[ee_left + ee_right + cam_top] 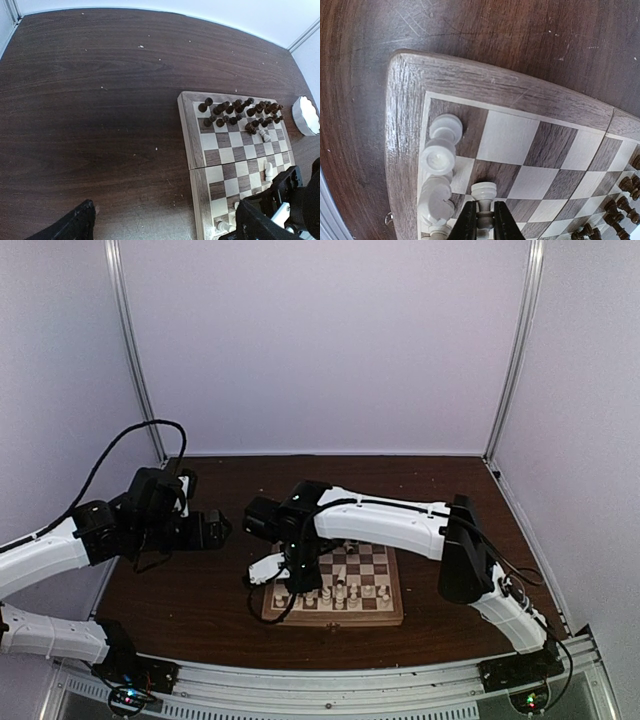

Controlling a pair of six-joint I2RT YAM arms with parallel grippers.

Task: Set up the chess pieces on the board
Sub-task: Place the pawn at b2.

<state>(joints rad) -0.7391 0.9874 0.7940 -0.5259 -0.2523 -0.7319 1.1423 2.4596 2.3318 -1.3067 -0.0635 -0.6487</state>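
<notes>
The board [385,617] lies on the dark table in front of the right arm. My right gripper [484,207] is shut on a white pawn [484,192], its base just above a dark square near the board's corner [405,125]. Other white chess pieces [439,156] stand in the edge row beside it. From above, the right gripper [297,578] hangs over the board's near left corner, with white pieces [340,592] along the near row. Dark pieces [240,112] fill two rows at the other end of the board [186,130]. My left gripper [165,227] is open over bare table left of the board.
A white scalloped bowl [306,116] sits on the table just right of the board, near the dark pieces. One white piece [264,134] lies tipped near the dark rows and another [269,171] lies on its side mid-board. White walls enclose the table on three sides.
</notes>
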